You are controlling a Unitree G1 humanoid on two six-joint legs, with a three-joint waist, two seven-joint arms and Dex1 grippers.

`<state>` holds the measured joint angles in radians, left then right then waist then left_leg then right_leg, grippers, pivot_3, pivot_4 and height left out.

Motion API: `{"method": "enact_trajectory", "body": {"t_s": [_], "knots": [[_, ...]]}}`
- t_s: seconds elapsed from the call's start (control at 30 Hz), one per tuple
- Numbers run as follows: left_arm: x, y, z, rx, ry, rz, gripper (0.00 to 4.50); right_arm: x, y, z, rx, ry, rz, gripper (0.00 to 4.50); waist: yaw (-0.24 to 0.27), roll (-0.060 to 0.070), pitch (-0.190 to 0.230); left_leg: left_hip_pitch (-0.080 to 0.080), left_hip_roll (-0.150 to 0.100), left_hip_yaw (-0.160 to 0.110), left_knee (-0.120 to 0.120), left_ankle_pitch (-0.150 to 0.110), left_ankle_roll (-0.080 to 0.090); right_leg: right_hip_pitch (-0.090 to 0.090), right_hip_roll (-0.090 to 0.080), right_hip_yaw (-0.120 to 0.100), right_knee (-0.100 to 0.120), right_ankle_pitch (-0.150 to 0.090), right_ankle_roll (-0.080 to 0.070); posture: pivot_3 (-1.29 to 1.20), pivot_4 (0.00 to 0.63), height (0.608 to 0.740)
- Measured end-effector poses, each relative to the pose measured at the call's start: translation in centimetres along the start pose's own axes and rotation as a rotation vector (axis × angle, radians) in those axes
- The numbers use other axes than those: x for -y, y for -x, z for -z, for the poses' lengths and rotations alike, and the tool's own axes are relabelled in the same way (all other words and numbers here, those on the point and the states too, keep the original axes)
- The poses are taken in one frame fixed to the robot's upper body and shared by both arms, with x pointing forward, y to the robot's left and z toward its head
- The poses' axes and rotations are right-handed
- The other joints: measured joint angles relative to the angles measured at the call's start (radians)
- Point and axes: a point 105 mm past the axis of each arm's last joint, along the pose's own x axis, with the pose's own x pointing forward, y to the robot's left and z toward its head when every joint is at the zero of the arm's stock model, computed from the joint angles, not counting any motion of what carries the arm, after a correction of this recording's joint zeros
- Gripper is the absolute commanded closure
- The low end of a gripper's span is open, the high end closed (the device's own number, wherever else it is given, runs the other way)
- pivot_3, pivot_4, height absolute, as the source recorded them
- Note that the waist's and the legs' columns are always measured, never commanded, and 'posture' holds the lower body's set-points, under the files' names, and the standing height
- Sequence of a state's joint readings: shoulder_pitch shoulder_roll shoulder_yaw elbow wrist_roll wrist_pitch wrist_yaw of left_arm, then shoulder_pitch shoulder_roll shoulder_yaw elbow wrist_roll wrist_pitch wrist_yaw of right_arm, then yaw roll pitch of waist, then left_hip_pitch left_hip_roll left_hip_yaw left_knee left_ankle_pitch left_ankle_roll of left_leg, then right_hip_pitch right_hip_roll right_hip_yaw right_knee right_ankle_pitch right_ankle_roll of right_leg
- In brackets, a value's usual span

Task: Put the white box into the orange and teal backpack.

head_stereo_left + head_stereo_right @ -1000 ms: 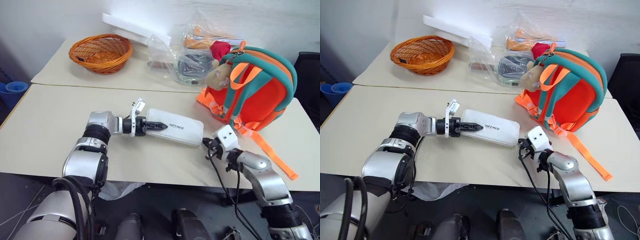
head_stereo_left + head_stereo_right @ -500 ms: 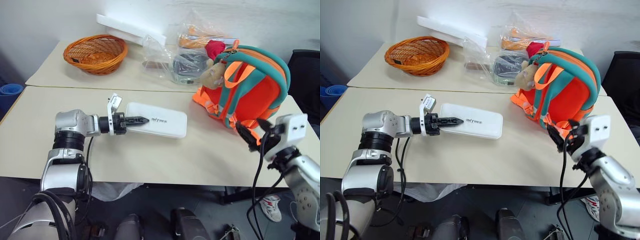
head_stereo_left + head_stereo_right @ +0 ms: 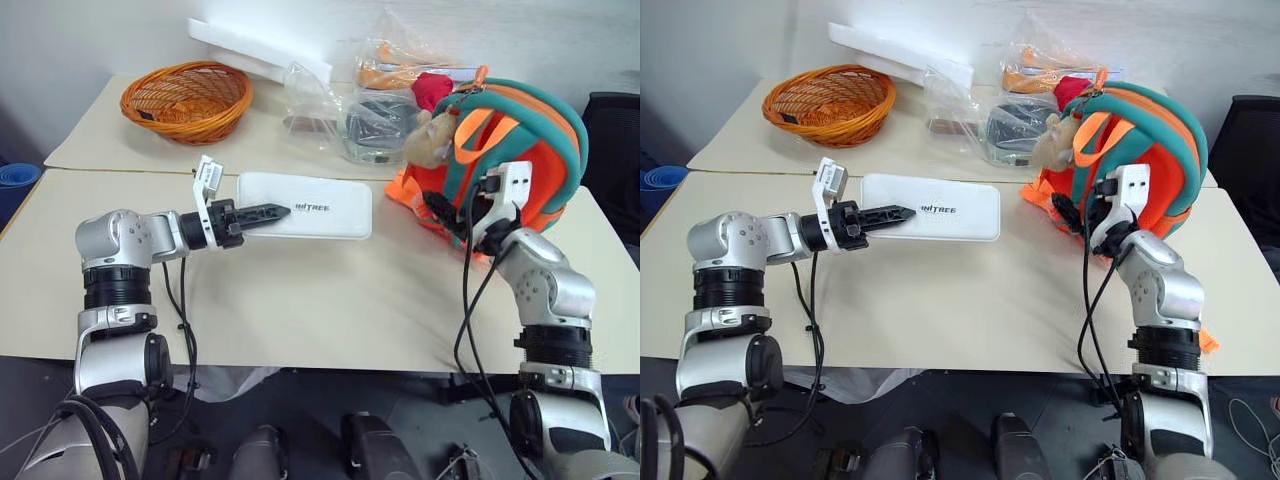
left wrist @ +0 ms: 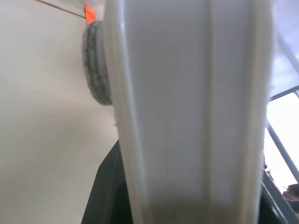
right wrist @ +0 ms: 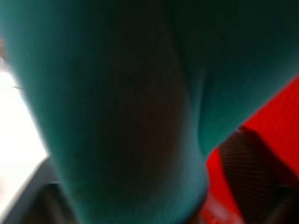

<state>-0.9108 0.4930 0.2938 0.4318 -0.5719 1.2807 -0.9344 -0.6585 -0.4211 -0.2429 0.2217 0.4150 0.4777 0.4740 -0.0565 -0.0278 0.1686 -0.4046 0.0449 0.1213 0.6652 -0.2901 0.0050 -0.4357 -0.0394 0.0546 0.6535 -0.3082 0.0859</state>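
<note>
The white box (image 3: 315,205), flat with dark lettering on its face, hangs level a little above the table. My left gripper (image 3: 262,212) is shut on its left end. In the left wrist view the white box (image 4: 187,102) runs straight out from the gripper. To the right, the orange and teal backpack (image 3: 525,150) stands upright with a tan plush animal (image 3: 432,145) on its upper left. My right gripper (image 3: 443,213) is raised against the backpack's left side. Its wrist view looks closely at a teal strap (image 5: 131,116) with orange fabric behind.
An orange wicker basket (image 3: 185,100) sits at the back left, beside a long white foam slab (image 3: 255,45). Clear plastic bags (image 3: 365,115) with items lie behind the box. Orange webbing trails at the backpack's foot. Bare tabletop (image 3: 330,300) lies in front of the box.
My left gripper has lifted the white box off the table and carried it leftward. My right arm has swung up from the white box's right end to the backpack's side.
</note>
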Motion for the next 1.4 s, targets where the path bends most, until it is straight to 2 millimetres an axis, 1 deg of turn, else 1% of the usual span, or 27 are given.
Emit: {"method": "enact_trajectory", "body": {"t_s": [0.07, 0.17, 0.23, 0.3, 0.37, 0.47, 0.5, 0.53, 0.63, 0.7, 0.77, 0.8, 0.9, 1.0, 1.07, 1.13, 1.2, 1.3, 1.4], "knots": [[-0.2, 0.4, -0.6, 0.035, -0.023, -0.021, 3.13, -0.2, -0.1, 0.2, -0.004, 0.009, -0.020, 2.73, -0.001, 0.000, 0.000, 0.000, 0.000, 0.000, 0.000, 0.001, -0.001, -0.001, 0.001, 0.000, 0.001, 0.000, 0.000, 0.00, 0.150, 0.740], [-0.8, 1.6, -1.9, 0.103, -0.068, -0.076, 3.13, -0.9, -0.2, 0.5, -0.022, 0.040, -0.078, 3.83, -0.003, 0.000, 0.000, 0.000, 0.000, 0.002, 0.000, 0.002, -0.002, -0.004, 0.001, 0.001, 0.001, 0.000, 0.000, 0.00, 0.150, 0.740], [-1.1, 2.0, -2.6, 0.134, -0.084, -0.096, 3.13, -1.1, -0.1, 0.4, -0.023, 0.047, -0.099, 4.46, -0.002, 0.000, 0.000, 0.000, 0.000, 0.002, 0.000, 0.003, -0.002, -0.004, 0.001, 0.001, 0.002, 0.000, 0.000, 0.00, 0.150, 0.740], [-1.1, 2.0, -3.0, 0.152, -0.098, -0.100, 3.13, -1.5, 0.0, 0.2, -0.016, 0.054, -0.124, 4.48, 0.000, 0.000, 0.000, 0.000, 0.000, 0.002, 0.000, 0.003, -0.002, -0.004, 0.001, 0.001, 0.003, 0.000, 0.000, 0.00, 0.150, 0.740], [-1.0, 1.9, -3.7, 0.170, -0.115, -0.092, 3.13, -2.5, 0.7, -0.2, -0.006, 0.065, -0.189, 4.48, 0.001, 0.000, 0.000, -0.001, 0.000, 0.002, 0.000, 0.003, -0.002, -0.005, 0.001, 0.000, 0.004, 0.000, 0.000, 0.00, 0.150, 0.740], [0.5, 1.5, -5.2, 0.219, -0.197, -0.032, 3.13, -5.3, 3.2, -0.8, -0.012, 0.051, -0.373, 4.48, 0.006, 0.000, 0.000, -0.003, 0.000, 0.002, -0.001, 0.003, -0.002, -0.006, 0.001, 0.000, 0.004, 0.000, 0.000, 0.00, 0.150, 0.740], [1.3, 1.3, -5.9, 0.243, -0.232, 0.003, 3.13, -6.7, 4.5, -1.2, -0.025, 0.039, -0.466, 4.48, 0.010, 0.001, 0.001, -0.003, 0.000, 0.002, -0.001, 0.002, -0.002, -0.006, 0.001, -0.001, 0.003, 0.000, 0.000, 0.00, 0.150, 0.740], [1.8, 1.3, -6.5, 0.263, -0.255, 0.025, 3.13, -7.6, 5.4, -1.5, -0.035, 0.035, -0.524, 4.48, 0.012, 0.001, 0.001, -0.003, 0.001, 0.002, -0.001, 0.002, -0.002, -0.006, 0.001, -0.001, 0.003, 0.000, 0.000, 0.00, 0.150, 0.740], [4.0, 0.9, -7.9, 0.322, -0.317, 0.126, 3.13, -10.5, 9.9, -2.3, -0.116, 0.023, -0.727, 4.48, 0.024, 0.001, 0.001, -0.003, 0.001, 0.002, -0.001, 0.001, -0.001, -0.006, 0.002, -0.004, 0.000, 0.000, 0.000, 0.00, 0.150, 0.740], [5.1, 0.5, -8.4, 0.341, -0.337, 0.189, 3.13, -12.2, 12.4, -3.1, -0.150, 0.008, -0.838, 4.48, 0.025, 0.000, 0.001, -0.003, 0.001, 0.003, -0.001, 0.001, -0.001, -0.005, 0.002, -0.004, 0.000, 0.000, 0.000, 0.00, 0.150, 0.740], [6.0, 0.0, -8.3, 0.344, -0.351, 0.252, 3.13, -13.3, 14.2, -3.7, -0.182, -0.008, -0.908, 4.48, 0.027, 0.000, 0.001, -0.002, 0.001, 0.003, 0.000, 0.000, -0.001, -0.005, 0.002, -0.003, -0.001, 0.000, 0.000, 0.00, 0.150, 0.740], [6.2, -0.1, -8.2, 0.342, -0.355, 0.268, 3.13, -13.6, 14.8, -4.0, -0.189, -0.009, -0.926, 4.48, 0.026, -0.001, 0.002, -0.001, 0.001, 0.003, 0.000, 0.000, 0.000, -0.004, 0.002, -0.003, -0.001, 0.000, 0.000, 0.00, 0.150, 0.740], [7.0, -0.9, -7.1, 0.294, -0.400, 0.334, 3.13, -13.6, 16.1, -4.5, -0.216, -0.021, -0.922, 4.48, 0.027, -0.003, 0.002, 0.000, 0.000, 0.000, 0.001, 0.000, 0.002, -0.002, 0.001, 0.002, -0.001, 0.000, 0.000, 0.00, 0.150, 0.740], [7.6, -1.3, -5.5, 0.225, -0.427, 0.395, 3.13, -13.0, 16.3, -4.6, -0.228, -0.029, -0.870, 4.48, 0.026, -0.003, 0.002, 0.001, 0.000, 0.000, 0.001, 0.000, 0.002, -0.001, 0.001, 0.002, -0.001, 0.000, 0.000, 0.00, 0.150, 0.740], [7.7, -1.3, -3.9, 0.162, -0.460, 0.440, 3.13, -12.2, 16.2, -4.5, -0.231, -0.038, -0.819, 4.48, 0.026, -0.003, 0.002, 0.000, 0.000, 0.000, 0.001, 0.001, 0.001, -0.001, 0.001, 0.003, -0.001, 0.000, 0.000, 0.00, 0.150, 0.740], [7.7, -1.3, -3.1, 0.126, -0.466, 0.467, 3.13, -11.7, 16.1, -4.3, -0.235, -0.054, -0.786, 4.48, 0.027, -0.003, 0.002, 0.000, 0.000, 0.000, 0.001, 0.001, 0.000, -0.001, 0.002, 0.003, -0.001, 0.000, 0.000, 0.00, 0.150, 0.740], [7.8, -1.0, -3.6, 0.132, -0.470, 0.467, 3.13, -11.4, 15.9, -4.3, -0.232, -0.059, -0.763, 4.48, 0.027, -0.003, 0.003, 0.000, 0.000, 0.000, 0.002, 0.001, 0.001, -0.001, 0.001, 0.003, -0.001, 0.000, 0.000, 0.00, 0.150, 0.740], [8.6, -0.1, -5.1, 0.159, -0.508, 0.472, 3.13, -11.2, 15.7, -4.3, -0.228, -0.058, -0.742, 4.48, 0.026, -0.003, 0.003, 0.000, 0.000, -0.001, 0.002, 0.000, 0.002, -0.001, 0.002, 0.002, -0.001, 0.000, 0.000, 0.00, 0.150, 0.740], [9.2, 0.8, -5.4, 0.155, -0.541, 0.494, 3.13, -11.1, 15.6, -4.2, -0.229, -0.057, -0.728, 4.48, 0.027, -0.003, 0.003, -0.001, 0.000, -0.001, 0.001, 0.001, 0.002, -0.002, 0.002, 0.002, -0.001, 0.000, 0.000, 0.00, 0.150, 0.740]]}}
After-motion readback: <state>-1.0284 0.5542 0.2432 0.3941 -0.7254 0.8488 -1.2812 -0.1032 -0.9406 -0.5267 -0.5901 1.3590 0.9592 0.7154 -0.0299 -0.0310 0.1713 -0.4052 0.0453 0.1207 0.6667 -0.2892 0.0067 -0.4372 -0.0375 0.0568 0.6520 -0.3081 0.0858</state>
